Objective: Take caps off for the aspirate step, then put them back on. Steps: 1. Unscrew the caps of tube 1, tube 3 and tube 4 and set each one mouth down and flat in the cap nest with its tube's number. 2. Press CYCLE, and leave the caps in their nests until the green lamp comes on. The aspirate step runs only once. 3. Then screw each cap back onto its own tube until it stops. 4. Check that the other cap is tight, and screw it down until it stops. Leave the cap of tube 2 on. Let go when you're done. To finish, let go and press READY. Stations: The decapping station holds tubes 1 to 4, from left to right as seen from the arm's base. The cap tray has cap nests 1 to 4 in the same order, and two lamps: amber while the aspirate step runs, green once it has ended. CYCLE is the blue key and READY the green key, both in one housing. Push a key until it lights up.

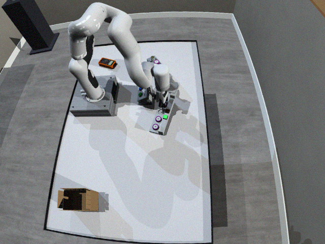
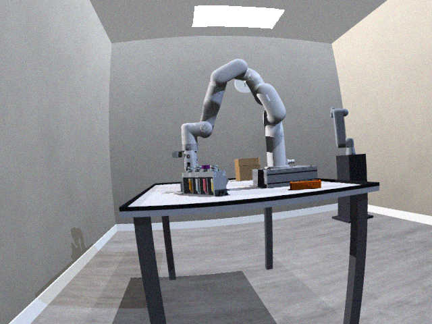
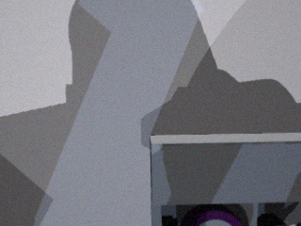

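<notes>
One purple cap, no. 1 point(image 3: 212, 217), is seen in its nest on the cap tray point(image 1: 160, 131), directly below & between the half-open fingers point(image 1: 162, 102), by which nothing is gripped. Green lamp point(image 1: 165, 116) is lit; a straight vertical drop is judged all that's needed for pick-up.

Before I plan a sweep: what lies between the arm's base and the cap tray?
The key housing sits between base and tray, nearer the tray; the top view shows it.
</notes>
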Robot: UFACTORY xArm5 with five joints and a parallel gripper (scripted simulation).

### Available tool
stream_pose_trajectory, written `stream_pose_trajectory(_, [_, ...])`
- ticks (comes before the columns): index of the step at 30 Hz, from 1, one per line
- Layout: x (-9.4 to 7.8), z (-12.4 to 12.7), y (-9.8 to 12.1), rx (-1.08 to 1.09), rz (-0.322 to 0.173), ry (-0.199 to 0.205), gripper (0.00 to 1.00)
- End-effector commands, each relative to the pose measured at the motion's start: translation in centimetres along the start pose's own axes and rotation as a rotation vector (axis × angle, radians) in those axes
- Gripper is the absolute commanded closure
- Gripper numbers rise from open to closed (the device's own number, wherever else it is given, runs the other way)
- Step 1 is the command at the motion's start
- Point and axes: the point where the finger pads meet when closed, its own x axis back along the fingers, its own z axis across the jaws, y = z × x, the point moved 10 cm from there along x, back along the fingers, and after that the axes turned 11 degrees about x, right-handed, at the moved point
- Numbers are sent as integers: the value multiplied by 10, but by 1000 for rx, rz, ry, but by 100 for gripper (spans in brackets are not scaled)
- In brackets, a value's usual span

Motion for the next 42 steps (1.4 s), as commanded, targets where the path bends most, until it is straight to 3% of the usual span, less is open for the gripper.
stream_pose_trajectory(1, [-1,1,-1,0,3,-6,54])
stream_pose_trajectory(22, [-8,1,0,0,3,-6,54])
stream_pose_trajectory(23, [-8,1,0,0,3,-6,100])
stream_pose_trajectory(37, [-8,1,0,0,3,-6,100])
stream_pose_trajectory(42, [17,1,0,0,3,-6,100])
